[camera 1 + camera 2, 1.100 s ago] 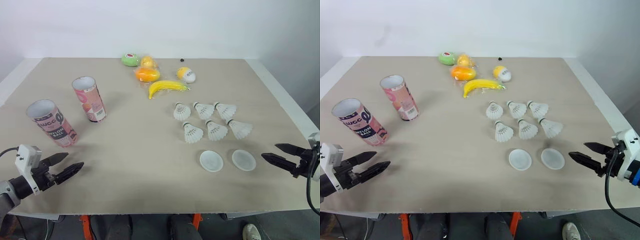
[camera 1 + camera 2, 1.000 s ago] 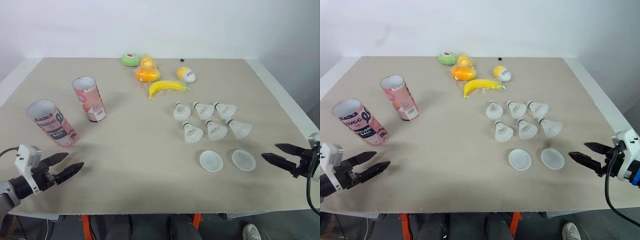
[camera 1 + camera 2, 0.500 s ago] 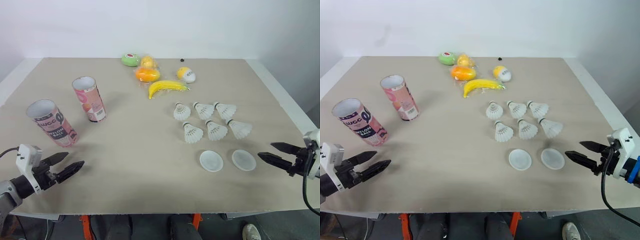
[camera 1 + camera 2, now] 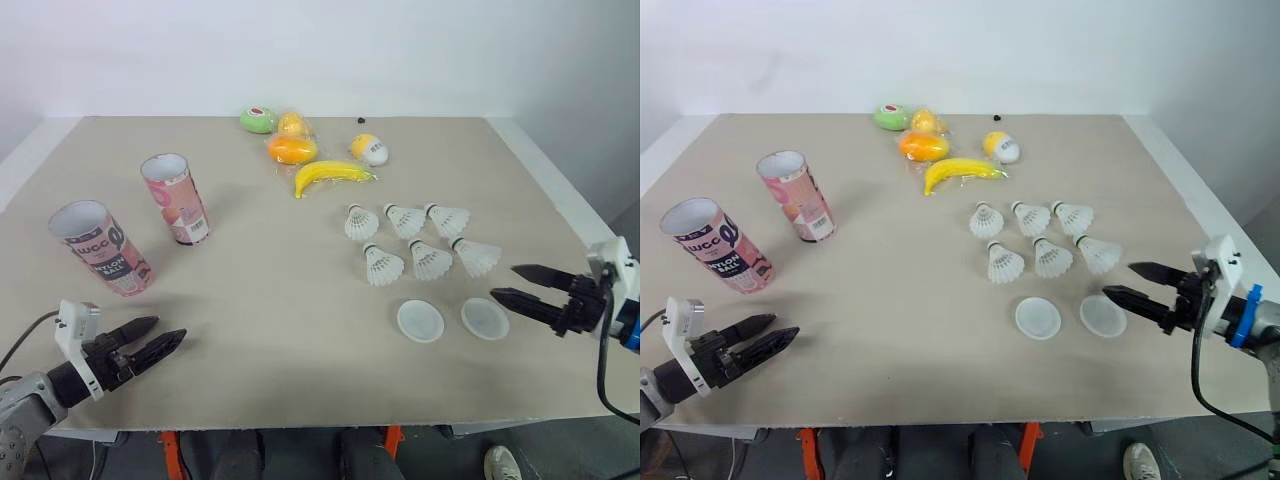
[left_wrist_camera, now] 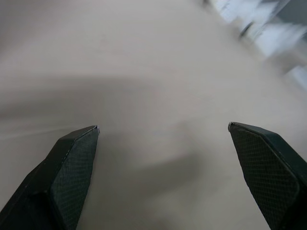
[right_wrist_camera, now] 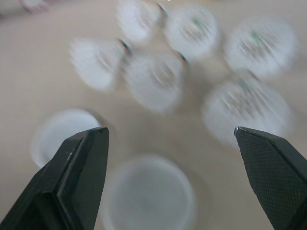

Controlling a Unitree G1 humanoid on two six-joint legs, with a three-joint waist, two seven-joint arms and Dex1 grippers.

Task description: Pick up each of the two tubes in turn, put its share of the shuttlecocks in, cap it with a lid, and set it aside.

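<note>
Two pink tubes stand open-topped at the table's left: one (image 4: pixel 101 249) nearer the front edge, the other (image 4: pixel 177 198) farther back. Several white shuttlecocks (image 4: pixel 411 243) lie in two rows right of centre. In front of them lie two white lids (image 4: pixel 421 320) (image 4: pixel 485 318). My left gripper (image 4: pixel 160 340) is open, low over the front left of the table, in front of the nearer tube. My right gripper (image 4: pixel 505 283) is open, its tips just right of the right lid; its wrist view looks onto the lids (image 6: pixel 148 193) and shuttlecocks (image 6: pixel 156 80).
A banana (image 4: pixel 333 177), an orange fruit (image 4: pixel 292 148), a green fruit (image 4: pixel 257 120) and a yellow-and-white ball (image 4: pixel 370 149) lie at the table's back centre. The table edge (image 4: pixel 560 200) runs along the right.
My right gripper has moved left towards the lids. My left gripper has shifted a little right along the front edge. Both stay open.
</note>
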